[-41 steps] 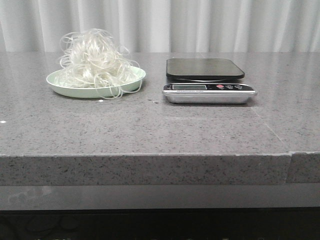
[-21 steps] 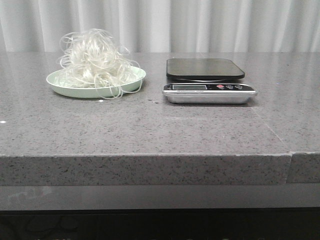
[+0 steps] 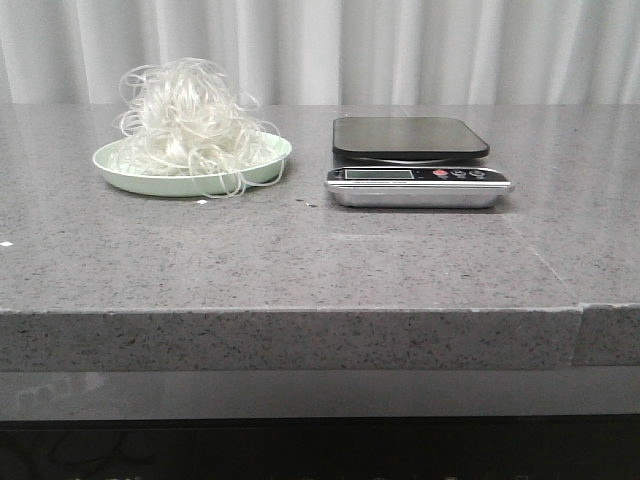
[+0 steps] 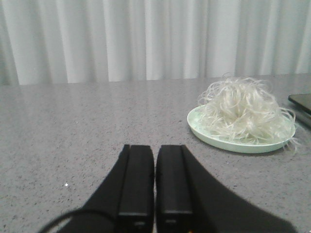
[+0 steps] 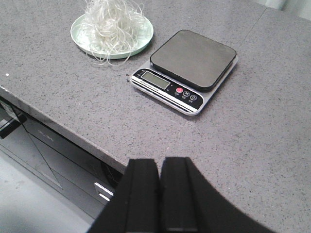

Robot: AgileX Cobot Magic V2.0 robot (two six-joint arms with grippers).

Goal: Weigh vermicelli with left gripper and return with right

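The vermicelli (image 3: pixel 190 115), a fluffy whitish tangle of thin strands, lies heaped on a pale green plate (image 3: pixel 120 172) at the back left of the grey table. A kitchen scale (image 3: pixel 412 160) with a bare black platform stands to its right. Neither gripper shows in the front view. My left gripper (image 4: pixel 155 148) is shut and empty, low over the table, with the vermicelli (image 4: pixel 243 109) ahead of it and to one side. My right gripper (image 5: pixel 159 161) is shut and empty, high over the table's front edge, well short of the scale (image 5: pixel 187 70) and the vermicelli (image 5: pixel 112 22).
The grey stone table (image 3: pixel 300 250) has a front edge with a seam at the right (image 3: pixel 580 310). White curtains (image 3: pixel 400 50) hang behind it. Dark cabinet drawers (image 5: pixel 48 155) show below the front edge in the right wrist view.
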